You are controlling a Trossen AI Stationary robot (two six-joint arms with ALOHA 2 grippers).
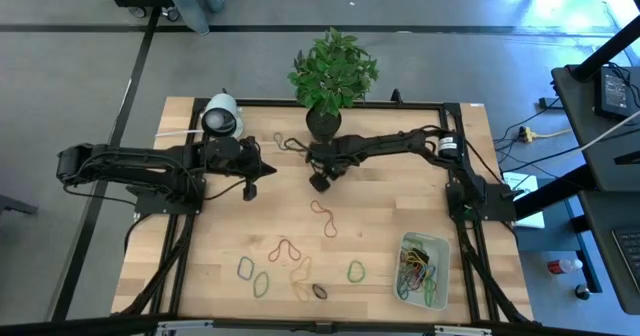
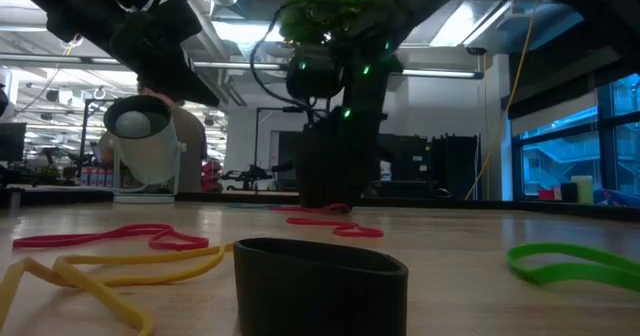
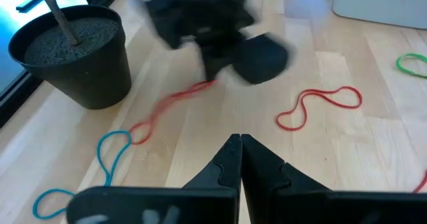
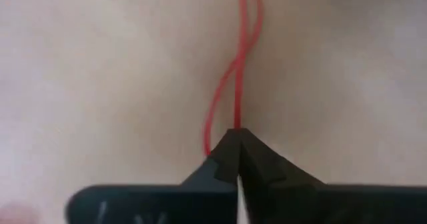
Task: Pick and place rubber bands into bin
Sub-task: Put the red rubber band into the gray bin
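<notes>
Pick step: right gripper (image 4: 237,144) pinched on a long red rubber band (image 4: 230,84) near the plant pot (image 1: 322,123); next, carry to bin (image 1: 424,269) at table's near-right corner; left gripper (image 3: 240,151) idle, fingers together.

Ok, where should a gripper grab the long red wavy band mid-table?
Probably at the pinched waist of the long red band, where both strands run close, coming straight down: it lies flat on the table, so sideways approaches find no edge.

Two dark, jointed arms with black cabling, each ending in a black pointed two-fingered claw (image 3: 239,159)
</notes>
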